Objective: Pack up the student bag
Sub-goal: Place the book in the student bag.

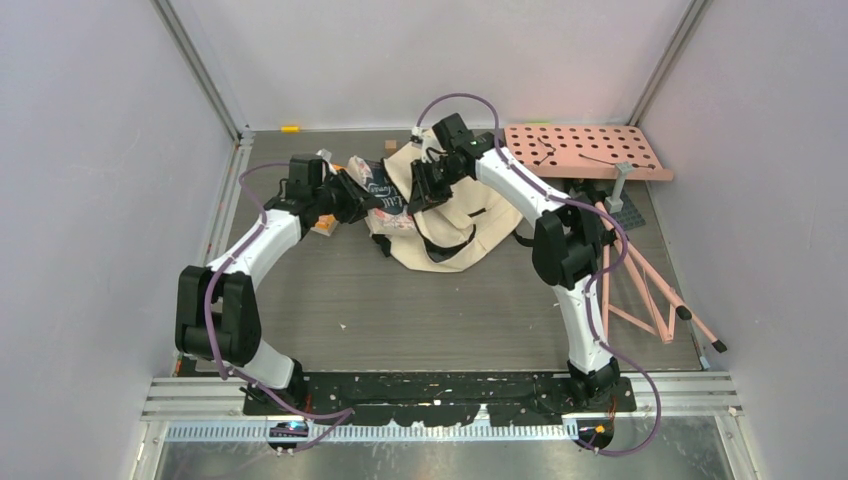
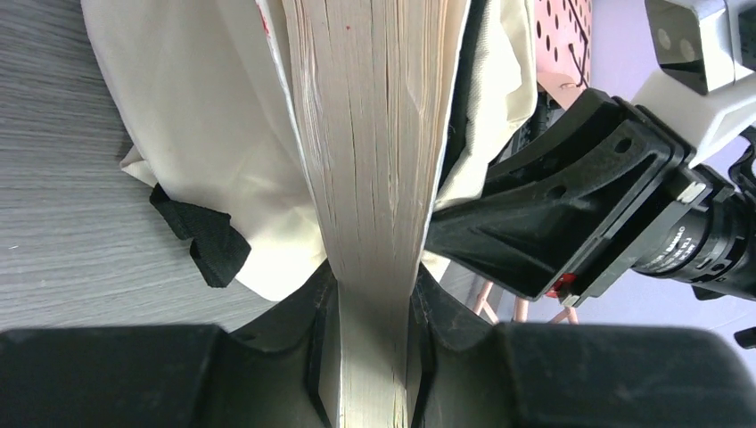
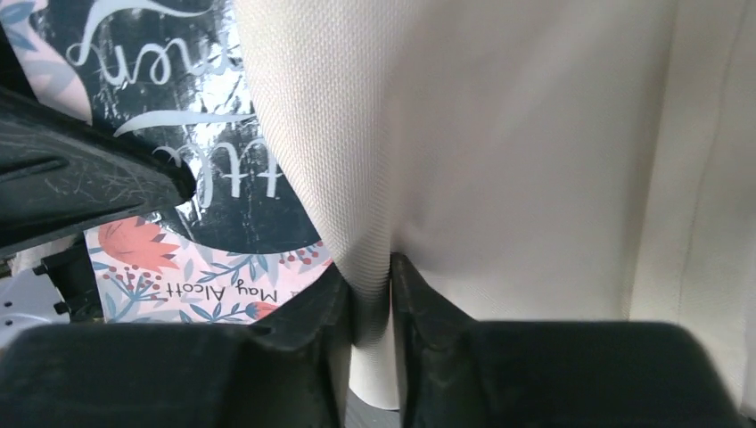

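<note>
A pink perforated board (image 1: 585, 150) lies at the far right of the grey desk (image 1: 420, 310), with a grey bracket (image 1: 621, 183) at its near edge. Near it, thin pink rods (image 1: 655, 300) slant across the desk's right side; a small yellow piece (image 1: 290, 128) lies by the back wall.

The student bag (image 1: 455, 228) is plain cream woven cloth with black straps (image 2: 209, 241); the book (image 3: 227, 201) at its nine o'clock has a dark navy cover with white script lettering, a pale band of coral flowers and teal leaves, and cream page edges. The perforated board (image 1: 585, 150) at two o'clock is salmon pink with dark holes; the table (image 1: 400, 310) is grey wood-grain; the arms (image 1: 265, 235) are white and black, with purple cables (image 1: 462, 95).
</note>
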Robot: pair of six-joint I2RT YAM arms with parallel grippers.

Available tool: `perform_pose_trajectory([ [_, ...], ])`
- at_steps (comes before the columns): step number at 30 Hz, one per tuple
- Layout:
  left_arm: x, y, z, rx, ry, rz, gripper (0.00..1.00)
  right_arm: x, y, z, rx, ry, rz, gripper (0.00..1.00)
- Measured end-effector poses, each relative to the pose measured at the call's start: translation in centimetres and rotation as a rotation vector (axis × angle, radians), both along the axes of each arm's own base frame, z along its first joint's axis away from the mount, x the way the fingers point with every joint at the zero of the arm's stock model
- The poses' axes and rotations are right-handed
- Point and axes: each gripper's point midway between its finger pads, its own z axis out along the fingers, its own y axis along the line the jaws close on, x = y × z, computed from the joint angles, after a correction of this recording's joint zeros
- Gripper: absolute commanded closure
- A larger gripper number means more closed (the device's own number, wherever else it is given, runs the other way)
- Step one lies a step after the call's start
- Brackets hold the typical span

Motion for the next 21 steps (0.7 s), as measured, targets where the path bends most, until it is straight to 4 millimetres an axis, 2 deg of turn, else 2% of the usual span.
perform_pose_trajectory([
  [2, 0.0, 0.1, -0.1, 0.011, -0.001, 0.000, 1.00, 0.4, -0.4, -0.3, -0.019, -0.005, -0.018, 0.94],
  [4, 0.0, 0.4, -0.2, 0.030, 0.004, 0.005, 1.00, 0.9, -0.8, -0.3, -0.038, -0.020, -0.040, 0.99],
  [9, 0.0, 0.9, -0.1, 0.068, 0.017, 0.026, 1.00, 2.1, -1.9, 0.4, -0.099, -0.090, -0.102, 1.00],
  [16, 0.2, 0.6, 0.5, 0.008, 0.057, 0.086, 1.00, 4.0, -4.0, 5.8, -0.144, -0.259, -0.216, 1.00],
  [21, 0.5, -0.9, 1.3, -0.046, 0.054, 0.101, 1.00, 5.1, -4.9, 10.1, -0.122, -0.359, -0.278, 1.00],
])
